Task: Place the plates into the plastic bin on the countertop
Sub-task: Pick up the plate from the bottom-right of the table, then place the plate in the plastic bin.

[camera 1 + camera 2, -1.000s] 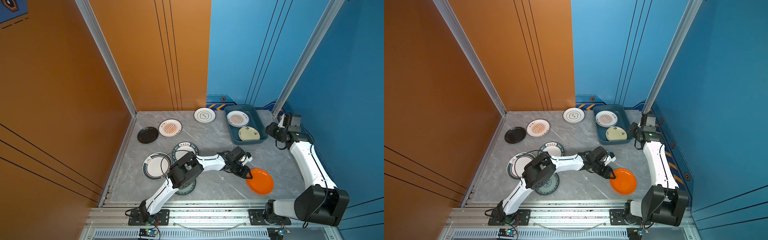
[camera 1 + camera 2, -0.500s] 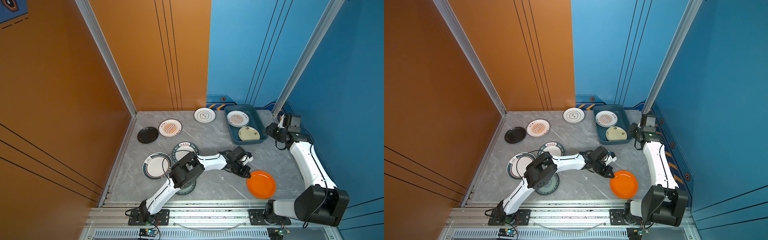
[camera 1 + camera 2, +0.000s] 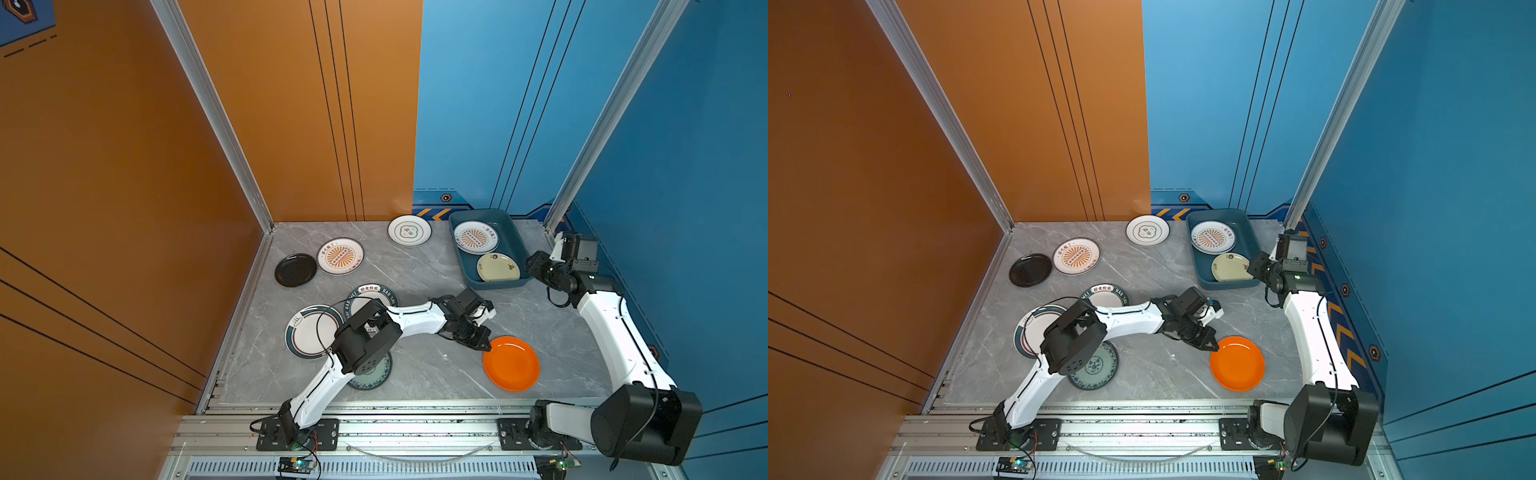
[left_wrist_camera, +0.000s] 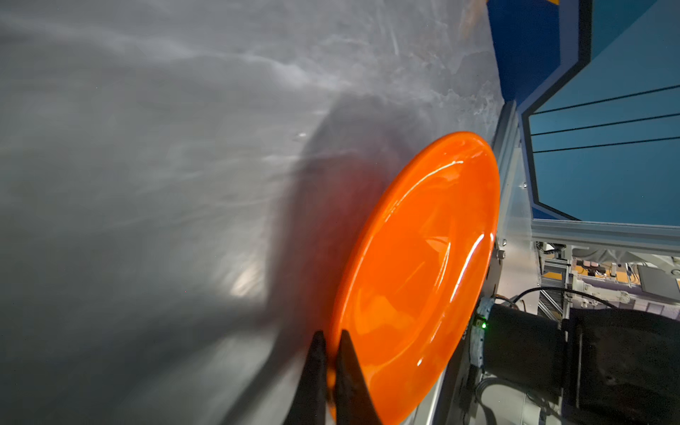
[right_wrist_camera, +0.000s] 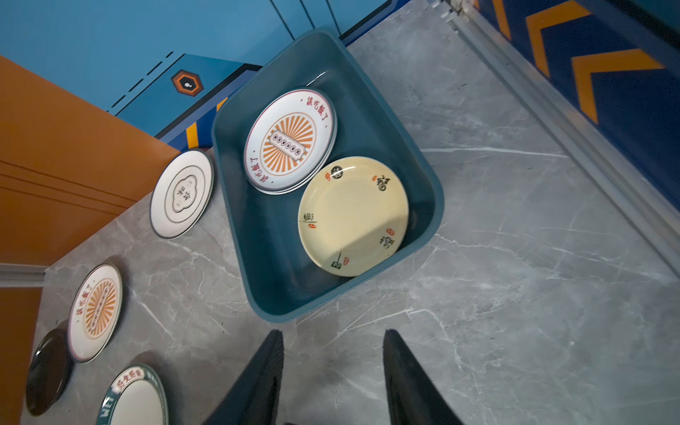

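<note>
My left gripper [image 4: 331,340] is shut on the left rim of the orange plate [image 3: 511,363], which sits at the front right of the countertop [image 3: 419,266]. In both top views its tip [image 3: 1213,347] meets the plate's left edge. The plastic bin [image 3: 509,239] at the back right holds a sunburst plate [image 5: 290,140] and a cream-yellow plate [image 5: 353,217]. My right gripper [image 5: 333,335] hangs open over bare countertop just beside the bin's near corner, with nothing between its fingers.
Loose on the countertop are a black plate [image 3: 295,270], a sunburst plate [image 3: 340,256], a white plate [image 3: 409,230], two green-rimmed plates [image 3: 309,332] [image 3: 370,293] and a teal floral plate [image 3: 372,374] partly under my left arm. Walls enclose three sides.
The left jaws have closed onto the orange plate's rim, and the gripper and plate have shifted slightly left. The right arm has moved slightly.
</note>
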Available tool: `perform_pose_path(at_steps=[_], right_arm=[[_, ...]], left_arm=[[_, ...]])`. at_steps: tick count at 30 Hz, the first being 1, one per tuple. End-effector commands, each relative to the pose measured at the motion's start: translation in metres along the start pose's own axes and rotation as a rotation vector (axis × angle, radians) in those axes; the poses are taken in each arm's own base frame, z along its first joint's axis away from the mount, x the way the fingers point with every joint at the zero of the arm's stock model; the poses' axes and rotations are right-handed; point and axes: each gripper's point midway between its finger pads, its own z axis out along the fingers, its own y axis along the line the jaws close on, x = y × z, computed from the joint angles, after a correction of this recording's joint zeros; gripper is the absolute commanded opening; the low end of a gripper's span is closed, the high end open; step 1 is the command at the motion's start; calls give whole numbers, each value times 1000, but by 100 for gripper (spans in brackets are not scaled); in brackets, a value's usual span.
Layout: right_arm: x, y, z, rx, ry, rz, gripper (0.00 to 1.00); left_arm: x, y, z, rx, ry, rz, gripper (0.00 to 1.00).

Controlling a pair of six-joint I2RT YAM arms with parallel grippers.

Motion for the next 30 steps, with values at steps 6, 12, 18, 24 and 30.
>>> perform_pose_path(at_steps=[6,12,18,24,30], right_arm=[[44,45,9,-189,146,-117,51],[78,85,17,-342,269,-170,67],[108,103,30,-409,363,-215,71],[127,130,32,-529,411,-231,71],[139,146,27,-595,434,-264,70]], left_arm=[[-12,77,-109,-189,-125,-84,0],[-15,89,-181,-204,-233,-110,0],[-20,78,-235,-161,-334,-108,0],[-23,77,-255,-146,-373,-119,0],[-28,74,-259,-137,-385,-114,0]])
